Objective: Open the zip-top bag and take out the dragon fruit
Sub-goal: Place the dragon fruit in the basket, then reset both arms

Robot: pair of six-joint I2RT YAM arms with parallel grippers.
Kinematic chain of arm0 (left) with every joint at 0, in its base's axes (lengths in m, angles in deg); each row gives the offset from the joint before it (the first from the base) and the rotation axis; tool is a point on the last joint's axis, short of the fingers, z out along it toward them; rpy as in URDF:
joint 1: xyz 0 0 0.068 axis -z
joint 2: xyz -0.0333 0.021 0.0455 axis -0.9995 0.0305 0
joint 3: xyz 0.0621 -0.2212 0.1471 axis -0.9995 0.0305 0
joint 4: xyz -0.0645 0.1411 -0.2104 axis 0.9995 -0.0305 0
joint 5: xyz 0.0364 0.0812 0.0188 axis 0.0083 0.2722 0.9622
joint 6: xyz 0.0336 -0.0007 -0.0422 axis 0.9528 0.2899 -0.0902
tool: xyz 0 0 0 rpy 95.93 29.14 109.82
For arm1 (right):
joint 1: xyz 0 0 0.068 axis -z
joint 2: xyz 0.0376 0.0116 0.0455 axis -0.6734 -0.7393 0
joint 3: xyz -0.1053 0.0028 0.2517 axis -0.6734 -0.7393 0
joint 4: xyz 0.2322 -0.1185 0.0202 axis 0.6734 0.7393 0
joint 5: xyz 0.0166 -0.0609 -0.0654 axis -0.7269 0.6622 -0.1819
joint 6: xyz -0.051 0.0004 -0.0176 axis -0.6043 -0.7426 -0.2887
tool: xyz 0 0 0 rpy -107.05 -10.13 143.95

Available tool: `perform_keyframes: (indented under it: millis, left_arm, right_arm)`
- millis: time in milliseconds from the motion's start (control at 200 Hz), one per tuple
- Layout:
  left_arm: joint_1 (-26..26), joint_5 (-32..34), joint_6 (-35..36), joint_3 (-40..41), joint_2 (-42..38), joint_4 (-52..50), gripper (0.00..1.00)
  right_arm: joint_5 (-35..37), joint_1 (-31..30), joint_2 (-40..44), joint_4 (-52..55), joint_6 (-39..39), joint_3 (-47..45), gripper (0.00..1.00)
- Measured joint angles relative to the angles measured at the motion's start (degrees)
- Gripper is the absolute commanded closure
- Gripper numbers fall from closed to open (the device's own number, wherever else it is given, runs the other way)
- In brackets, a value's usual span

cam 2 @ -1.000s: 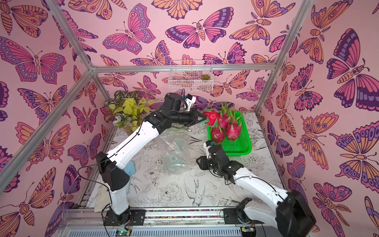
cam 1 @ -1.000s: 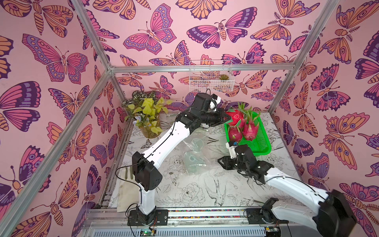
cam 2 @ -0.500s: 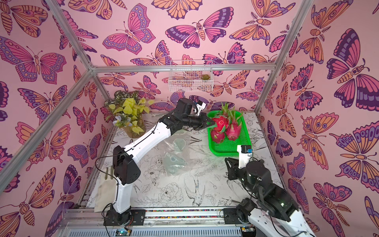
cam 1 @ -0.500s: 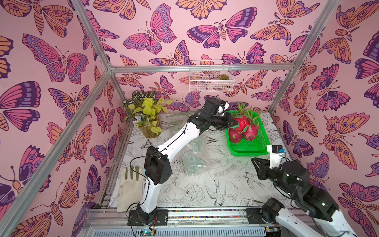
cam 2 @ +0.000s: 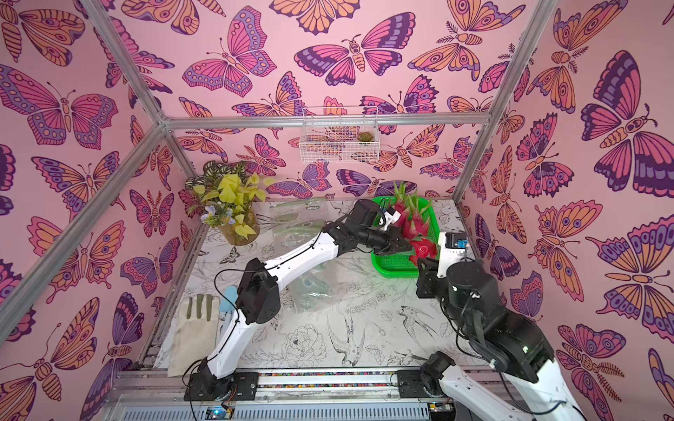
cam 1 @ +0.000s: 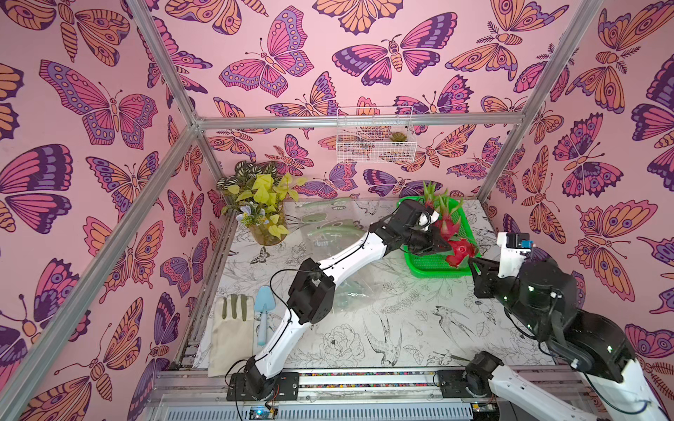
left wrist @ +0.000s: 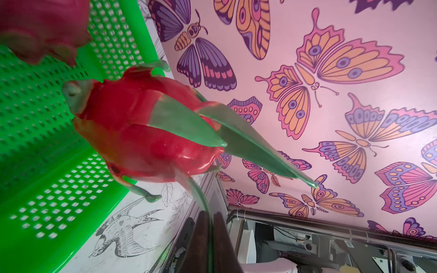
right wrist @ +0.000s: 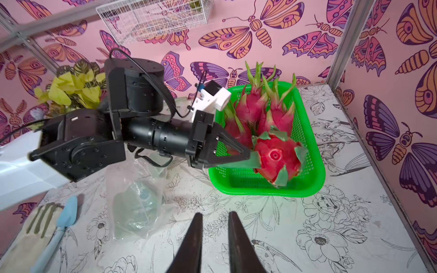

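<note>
My left gripper (cam 1: 443,248) (right wrist: 248,156) is shut on a green scale of the redder dragon fruit (cam 1: 461,251) (cam 2: 423,249) (left wrist: 146,127) (right wrist: 276,156). It holds the fruit over the near end of the green basket (cam 1: 426,268) (right wrist: 316,165). The fruit hangs clear of the basket floor. Three pinker dragon fruits (cam 1: 443,218) (right wrist: 255,106) lie at the basket's far end. The crumpled clear zip-top bag (cam 1: 350,288) (right wrist: 139,208) lies flat mid-table, partly under the left arm. My right gripper (cam 1: 474,266) (right wrist: 214,215) hovers raised just before the basket, narrowly open and empty.
A potted yellow-green plant (cam 1: 262,204) stands at the back left. A pale glove (cam 1: 233,328) and a blue trowel (cam 1: 262,306) lie at the front left. More clear bags (cam 1: 324,226) lie at the back. A white wire basket (cam 1: 375,135) hangs on the rear wall.
The left arm carried the red fruit rightward and nearer, from over the basket's far left corner to over its near end. The right arm left the bag, swung right and rose.
</note>
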Motion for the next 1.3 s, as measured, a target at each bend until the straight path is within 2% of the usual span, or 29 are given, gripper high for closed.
perform_keyframes:
  millis: [165, 305, 346, 371, 406, 476, 691, 901, 1032, 1182, 1297]
  left_arm:
    - [-0.04, -0.7, -0.72, 2.19, 0.59, 3.45, 1.0]
    - [-2.25, -0.72, -1.38, 8.94, -0.63, 6.34, 0.99]
    - [-3.21, -0.81, -1.62, 10.25, -0.63, 6.38, 0.88]
    - [-3.76, -0.9, -1.7, 10.88, -0.63, 6.27, 0.75]
    - [-4.48, -0.96, -1.95, 11.67, -0.63, 6.14, 0.62]
    - [-5.9, -1.01, -1.79, 12.66, -0.76, 6.1, 0.52]
    - [-8.31, -0.17, 0.7, 13.33, -4.35, 3.82, 0.45]
    - [-8.57, 2.67, 7.04, 15.34, -13.84, 0.33, 0.46]
    - [-9.4, 7.41, 13.57, 20.28, -22.91, -1.31, 0.45]
    - [-11.58, 19.58, 23.98, 31.98, -37.29, -2.16, 0.42]
    - [-14.32, 30.14, 31.54, 44.17, -48.63, 0.72, 0.36]
  right_arm:
    - [-2.32, 2.89, -3.63, 1.09, 0.04, 1.44, 0.73]
    - [-8.24, 9.49, -6.14, 1.09, 0.22, 1.92, 0.73]
    - [-10.19, 11.28, -6.73, 0.85, 0.26, 1.92, 0.73]
    - [-11.3, 12.17, -7.13, 0.61, 0.33, 1.92, 0.73]
    - [-12.55, 12.96, -7.52, 0.26, 0.44, 1.92, 0.73]
    - [-14.4, 13.68, -8.24, -0.52, 0.66, 1.92, 0.73]
    - [-17.22, 15.06, -10.36, -3.28, 1.09, 1.7, 0.72]
    - [-18.45, 18.71, -11.34, -7.78, 1.55, -1.7, 0.64]
    - [-18.49, 21.46, -12.79, -11.69, 1.86, -4.85, 0.56]
    - [-17.81, 24.94, -15.02, -17.57, 2.12, -9.03, 0.48]
    - [-16.15, 26.84, -16.85, -22.97, 1.36, -12.35, 0.31]
